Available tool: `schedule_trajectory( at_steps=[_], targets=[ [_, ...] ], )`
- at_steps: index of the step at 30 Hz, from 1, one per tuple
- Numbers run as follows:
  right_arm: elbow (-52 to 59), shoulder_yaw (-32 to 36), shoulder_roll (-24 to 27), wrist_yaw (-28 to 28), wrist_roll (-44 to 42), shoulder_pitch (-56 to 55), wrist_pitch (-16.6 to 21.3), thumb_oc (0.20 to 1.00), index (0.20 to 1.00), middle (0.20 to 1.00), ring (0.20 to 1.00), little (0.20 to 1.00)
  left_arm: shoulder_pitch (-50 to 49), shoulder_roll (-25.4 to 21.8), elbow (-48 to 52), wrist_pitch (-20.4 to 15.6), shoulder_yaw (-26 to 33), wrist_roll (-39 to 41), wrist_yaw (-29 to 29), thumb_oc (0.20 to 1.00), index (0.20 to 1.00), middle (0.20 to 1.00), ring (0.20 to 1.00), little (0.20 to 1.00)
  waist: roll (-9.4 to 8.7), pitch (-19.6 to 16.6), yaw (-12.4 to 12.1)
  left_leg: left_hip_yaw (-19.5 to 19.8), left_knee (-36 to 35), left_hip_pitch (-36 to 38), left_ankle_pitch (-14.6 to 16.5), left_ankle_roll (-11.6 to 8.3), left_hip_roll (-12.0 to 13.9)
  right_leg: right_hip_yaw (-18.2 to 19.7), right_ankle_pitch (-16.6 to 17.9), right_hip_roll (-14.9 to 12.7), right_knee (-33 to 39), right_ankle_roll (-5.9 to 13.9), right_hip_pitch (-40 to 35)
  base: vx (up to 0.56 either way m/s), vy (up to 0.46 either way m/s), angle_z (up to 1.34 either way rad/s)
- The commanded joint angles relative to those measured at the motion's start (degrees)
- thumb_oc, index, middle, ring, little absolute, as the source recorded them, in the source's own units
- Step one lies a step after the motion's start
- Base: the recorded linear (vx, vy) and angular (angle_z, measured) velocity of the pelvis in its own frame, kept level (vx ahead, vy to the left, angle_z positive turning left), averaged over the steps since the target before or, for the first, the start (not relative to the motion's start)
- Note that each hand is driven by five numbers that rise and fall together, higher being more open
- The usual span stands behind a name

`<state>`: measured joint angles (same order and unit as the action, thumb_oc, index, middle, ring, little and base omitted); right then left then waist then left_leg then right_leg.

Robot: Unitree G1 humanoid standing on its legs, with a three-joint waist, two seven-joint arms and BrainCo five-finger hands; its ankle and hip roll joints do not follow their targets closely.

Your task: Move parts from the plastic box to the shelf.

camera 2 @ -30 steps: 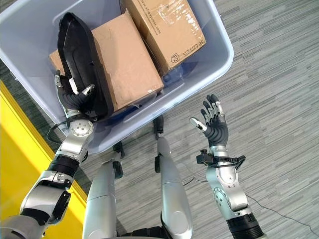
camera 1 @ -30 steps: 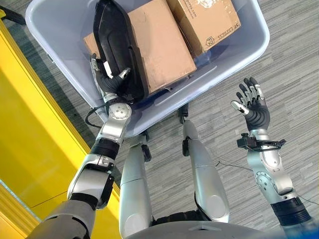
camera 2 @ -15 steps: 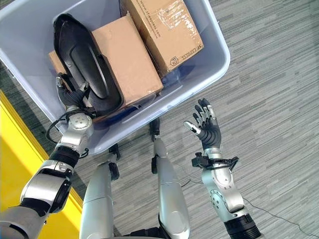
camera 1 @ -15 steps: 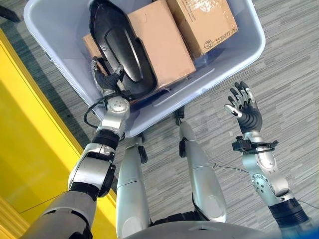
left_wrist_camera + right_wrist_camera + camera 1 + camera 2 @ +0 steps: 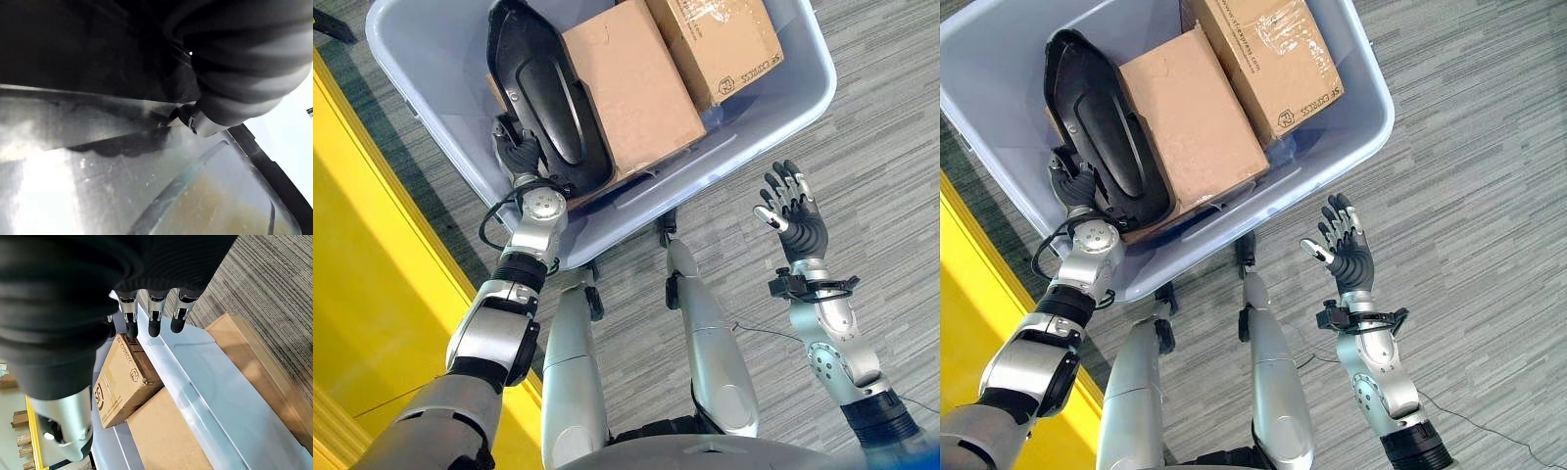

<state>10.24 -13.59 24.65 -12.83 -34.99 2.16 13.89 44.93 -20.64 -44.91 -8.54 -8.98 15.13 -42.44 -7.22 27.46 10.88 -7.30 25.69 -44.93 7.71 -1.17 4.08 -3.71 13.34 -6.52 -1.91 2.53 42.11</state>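
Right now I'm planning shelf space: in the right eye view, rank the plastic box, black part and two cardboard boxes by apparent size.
1. Plastic box, clearly largest.
2. Black part, larger cardboard box and smaller-looking cardboard box: too close to rank, since they overlap and the last is cut off at the edge.

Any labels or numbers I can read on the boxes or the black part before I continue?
Far cardboard box: dark print and a hexagon mark on its side, too small to quote.
Near cardboard box: no print visible.
Black part: no print visible.
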Motion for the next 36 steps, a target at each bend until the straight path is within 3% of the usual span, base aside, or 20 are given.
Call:
schedule_trajectory(
  at_steps=[1,9,20,32,36],
  targets=[
    [4.6,3.8,1.0,0.7,-1.5,-0.8,1.9,1.0,1.0,1.0,1.0,1.0,-3.6,4.5,-7.5,3.9,-3.3,1.3,5.9,0.2,0.2,0.2,0.2,0.2,1.66,2.3,1.0,-0.4,-8.5,6.8,-2.3,-0.51,-0.2,-1.9,-12.3,-2.3,-11.3,3.66,-1.8,0.0,0.0,0.0],
    [4.4,3.9,1.0,0.9,-2.0,-1.1,1.8,1.0,1.0,1.0,1.0,1.0,-6.4,3.8,-4.0,2.9,-1.6,2.0,5.6,0.2,0.2,0.2,0.2,0.2,1.89,2.0,0.4,-0.4,-8.7,8.0,-2.4,-0.51,-0.3,-2.1,-12.4,-2.5,-11.3,3.7,-3.0,0.0,0.0,0.0],
    [2.5,5.6,0.3,1.0,-1.8,-1.7,0.4,1.0,1.0,1.0,1.0,1.0,-20.9,-0.4,19.7,0.5,5.0,-3.3,4.7,0.2,0.2,0.2,0.2,0.2,3.12,0.1,-2.1,-0.1,-10.2,12.6,-2.1,-0.57,-0.7,-2.9,-13.0,-3.1,-10.8,3.61,-7.9,0.0,0.0,0.0],
    [1.7,8.0,0.9,4.2,-2.5,-3.3,-1.9,1.0,1.0,1.0,1.0,1.0,-30.9,-3.8,36.7,-0.2,10.4,-10.0,10.1,0.2,0.2,0.2,0.2,0.2,4.28,-3.0,-3.9,0.6,-12.9,20.2,-2.3,-0.74,-1.0,-4.2,-13.5,-3.9,-9.1,3.69,-15.9,0.0,0.0,0.02],
    [2.4,9.1,1.0,5.4,-3.0,-4.3,-2.5,1.0,1.0,1.0,1.0,1.0,-33.6,-4.4,42.4,-1.1,12.2,-10.8,12.1,0.2,0.2,0.2,0.2,0.2,4.29,-3.7,-4.3,0.5,-15.3,22.4,-4.7,-0.52,-1.5,-5.1,-11.8,-4.3,-7.0,3.53,-18.4,-0.06,-0.004,0.12]
  ],
)
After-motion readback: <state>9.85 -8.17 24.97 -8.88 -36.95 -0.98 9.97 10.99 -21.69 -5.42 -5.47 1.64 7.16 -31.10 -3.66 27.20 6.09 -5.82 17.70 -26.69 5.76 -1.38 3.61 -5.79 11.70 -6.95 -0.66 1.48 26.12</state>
